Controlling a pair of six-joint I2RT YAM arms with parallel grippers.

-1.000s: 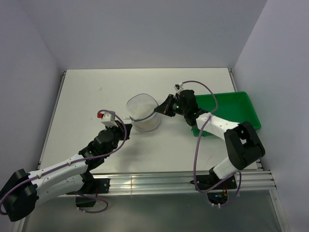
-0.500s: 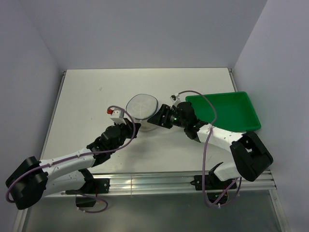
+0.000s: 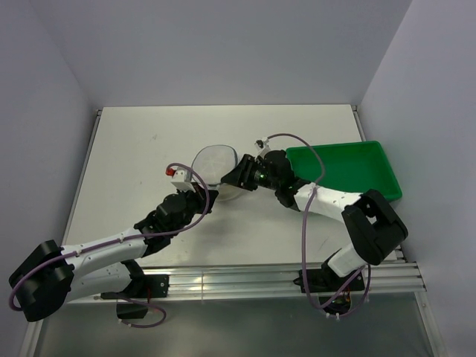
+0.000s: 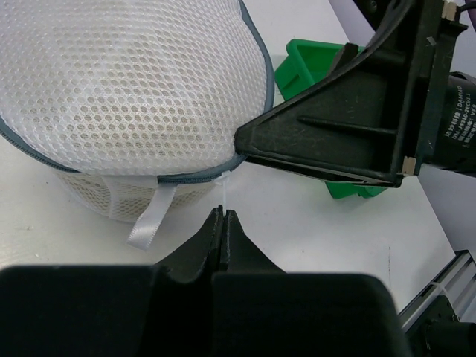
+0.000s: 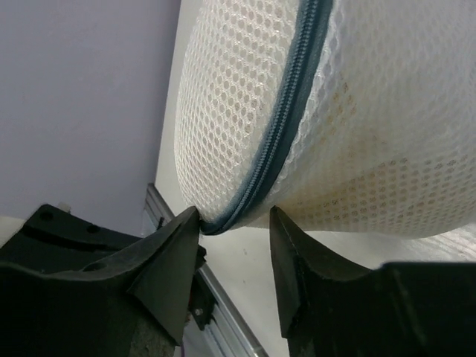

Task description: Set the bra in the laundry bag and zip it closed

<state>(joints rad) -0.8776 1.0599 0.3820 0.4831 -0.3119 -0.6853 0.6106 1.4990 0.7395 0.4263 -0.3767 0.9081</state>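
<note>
Since a second ago your right gripper (image 3: 230, 178) is sitting further left, off the green tray (image 3: 357, 167) side and up against the laundry bag (image 3: 214, 162), and your left gripper (image 3: 205, 195) is reaching in closer from the near side. The bag's top is lying much as it was, only slightly further left. The bag is resting on the table (image 3: 134, 149) near its middle, between your two grippers and just left of the tray. Your right fingers (image 5: 175, 260) are standing partly apart, straddling the bag's rim with the grey zipper (image 5: 286, 126) running down into the gap between them. They are not clamping it, though one tip is touching the mesh. Your left fingers (image 4: 212, 230) are pressing tight together just below the bag's seam. A thin white strand (image 4: 223, 192) is running from the seam down to their tips, and you cannot tell whether it is being pinched. A white ribbon tab (image 4: 149, 219) is hanging loose beside them. Something pale beige is showing through the mesh, too blurred to name.
</note>
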